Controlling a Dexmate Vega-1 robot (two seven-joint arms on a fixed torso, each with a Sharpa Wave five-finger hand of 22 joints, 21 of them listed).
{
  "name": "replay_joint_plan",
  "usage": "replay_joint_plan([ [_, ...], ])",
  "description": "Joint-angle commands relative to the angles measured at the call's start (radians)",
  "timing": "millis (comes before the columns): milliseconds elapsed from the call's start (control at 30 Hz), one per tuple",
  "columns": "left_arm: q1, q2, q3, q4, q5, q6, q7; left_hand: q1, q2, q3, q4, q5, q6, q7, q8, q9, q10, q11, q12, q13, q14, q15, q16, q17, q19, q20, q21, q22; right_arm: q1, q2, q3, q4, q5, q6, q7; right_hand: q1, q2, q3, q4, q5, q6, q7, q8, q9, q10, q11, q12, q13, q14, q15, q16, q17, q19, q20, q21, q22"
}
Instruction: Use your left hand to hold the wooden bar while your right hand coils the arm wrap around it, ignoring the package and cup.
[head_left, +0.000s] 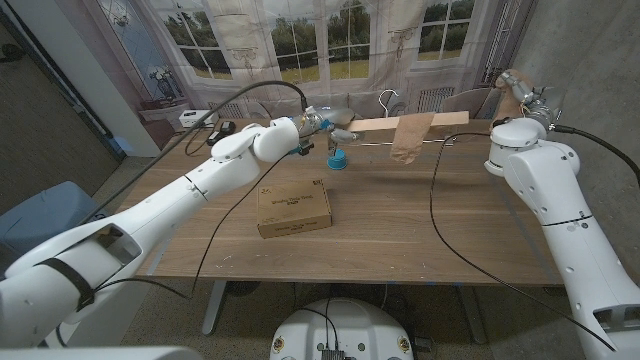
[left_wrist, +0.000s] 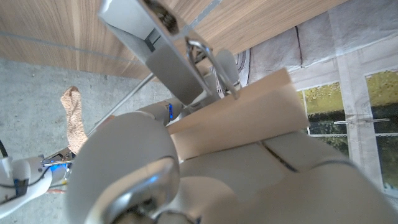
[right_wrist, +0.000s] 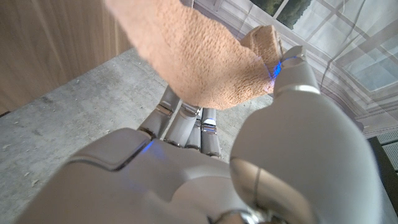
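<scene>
Matt wood bar (head_left: 415, 123); rough cloth arm wrap (right_wrist: 199, 62).

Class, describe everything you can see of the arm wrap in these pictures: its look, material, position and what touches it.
The arm wrap is a tan strip of soft, pebbly-textured fabric. In the head view it drapes over the pale wooden bar, which the left hand holds raised above the table's far side; the hanging part reaches down toward the table. One end runs to the right, where the right hand grips it, raised beside the wall. The right wrist view shows the cloth held in that hand's fingers.
</scene>
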Motion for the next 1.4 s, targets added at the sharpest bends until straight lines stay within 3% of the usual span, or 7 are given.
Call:
replay_joint_plan([
  [33,0.042,0.012,-0.058,0.001,-0.077,-0.050,0.084,0.003,0.004,0.003,0.000,0.009,-0.003,0.002,0.006,0.004,0.003,0.001,0.007,-0.001,0.002,0.003,-0.001,0.003,-0.004,-0.061,0.003,0.004,-0.056,0.003,0.008,0.001,0.011,0.001,-0.007,0.323,0.328,0.003,0.009,0.008,0.354,-0.151,0.007,0.001,0.396,-0.187,0.007,0.208,-0.010,-0.038,0.010,0.000,-0.008,-0.002,0.007,-0.002],
  [467,0.045,0.011,-0.060,-0.013,-0.051,-0.004,0.110,0.003,0.004,0.003,0.001,0.011,-0.005,0.001,0.008,0.000,-0.002,-0.001,0.017,0.005,0.003,0.003,0.002,0.007,-0.002,-0.062,0.004,0.003,-0.110,-0.007,-0.015,0.023,0.007,0.057,0.019,0.324,0.328,0.003,0.010,0.008,0.356,-0.152,0.005,0.003,0.400,-0.188,0.006,0.207,-0.011,-0.038,0.012,0.000,-0.012,-0.001,0.020,-0.009],
  [1100,0.024,-0.031,-0.043,0.014,-0.012,0.099,0.173,0.003,0.005,0.004,0.002,0.012,-0.005,0.002,0.016,-0.001,-0.004,-0.006,0.036,0.013,0.007,0.002,0.003,0.006,0.001,-0.066,0.006,0.007,-0.276,0.041,-0.029,0.103,0.028,0.310,0.058,0.325,0.328,0.003,0.011,0.008,0.358,-0.147,0.003,0.006,0.401,-0.187,0.004,0.209,-0.013,-0.038,0.013,-0.001,-0.019,-0.001,0.039,-0.020],
  [1400,-0.004,-0.055,-0.019,0.033,0.004,0.134,0.182,0.003,0.005,0.004,0.002,0.013,-0.006,-0.001,0.017,-0.003,-0.006,-0.005,0.048,0.016,0.008,0.002,0.004,0.007,0.003,-0.067,0.005,0.007,-0.323,0.035,-0.079,0.139,0.008,0.371,0.069,0.326,0.328,0.003,0.011,0.009,0.360,-0.146,0.002,0.008,0.401,-0.183,0.003,0.211,-0.013,-0.038,0.014,-0.002,-0.022,0.000,0.049,-0.026],
])
